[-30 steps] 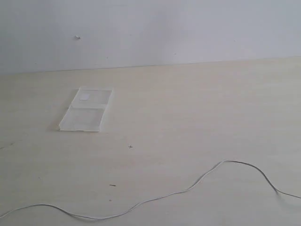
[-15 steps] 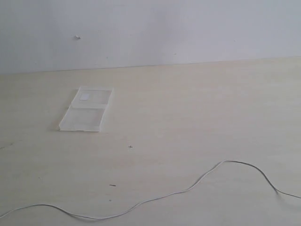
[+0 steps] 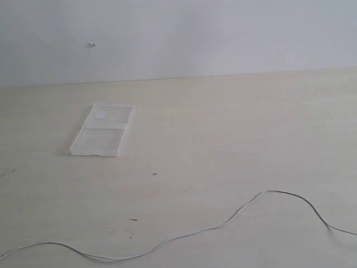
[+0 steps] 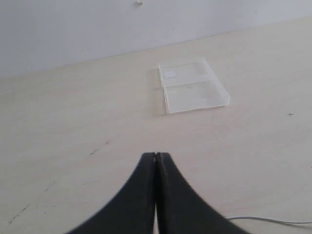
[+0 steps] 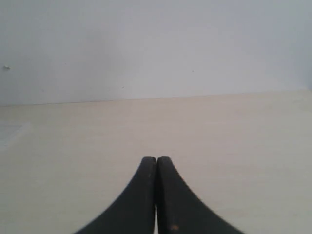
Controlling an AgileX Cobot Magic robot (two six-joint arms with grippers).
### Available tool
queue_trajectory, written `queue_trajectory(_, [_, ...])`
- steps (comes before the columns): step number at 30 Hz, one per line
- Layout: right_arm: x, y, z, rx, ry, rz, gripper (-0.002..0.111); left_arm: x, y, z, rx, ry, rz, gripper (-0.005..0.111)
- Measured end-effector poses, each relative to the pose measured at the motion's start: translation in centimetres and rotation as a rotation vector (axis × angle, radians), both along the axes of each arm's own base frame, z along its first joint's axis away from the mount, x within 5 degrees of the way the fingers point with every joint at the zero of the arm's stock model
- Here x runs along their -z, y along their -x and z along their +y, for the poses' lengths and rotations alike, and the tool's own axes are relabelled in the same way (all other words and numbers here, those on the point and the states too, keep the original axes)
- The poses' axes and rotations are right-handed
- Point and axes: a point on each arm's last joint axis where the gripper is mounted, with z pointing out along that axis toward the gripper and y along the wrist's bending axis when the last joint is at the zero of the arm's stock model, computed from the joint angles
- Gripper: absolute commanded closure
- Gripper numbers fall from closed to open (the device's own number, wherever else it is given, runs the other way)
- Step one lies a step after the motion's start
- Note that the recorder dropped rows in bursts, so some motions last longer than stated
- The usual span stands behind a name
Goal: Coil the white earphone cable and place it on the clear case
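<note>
The white earphone cable (image 3: 223,225) lies uncoiled in a long wavy line across the near part of the table, running out of the exterior view at both sides. A short stretch of the cable (image 4: 273,220) shows beside my left gripper (image 4: 156,155), which is shut and empty. The clear case (image 3: 103,129) lies open and flat at the far left of the table, with a small white label on its far half. It lies ahead of the left gripper as the case (image 4: 192,86). My right gripper (image 5: 156,159) is shut, empty, above bare table. Neither arm shows in the exterior view.
The pale wooden table (image 3: 223,128) ends at a plain white wall (image 3: 195,33) behind. A few tiny dark specks (image 3: 154,174) mark the tabletop.
</note>
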Motion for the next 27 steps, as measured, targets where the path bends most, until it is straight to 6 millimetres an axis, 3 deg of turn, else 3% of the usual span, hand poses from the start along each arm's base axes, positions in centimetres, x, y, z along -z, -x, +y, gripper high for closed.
queue_trajectory(9, [-0.3,0.0,-0.1,-0.004,0.113,-0.041,0.108,0.0,0.0,0.0,0.0,0.0,0.0,0.107])
queue_trajectory(16, [-3.3,0.2,0.1,-0.013,-0.198,-0.277,0.108,0.0,0.0,0.0,0.0,0.0,0.0,0.107])
queue_trajectory(22, [-10.3,0.8,0.3,-0.074,-0.178,-0.239,0.108,0.0,0.0,0.0,0.0,0.0,0.0,0.107])
queue_trajectory(27, [-15.4,-1.7,1.4,-0.137,-0.041,0.04,0.108,0.0,0.0,0.0,0.0,0.0,0.0,0.107])
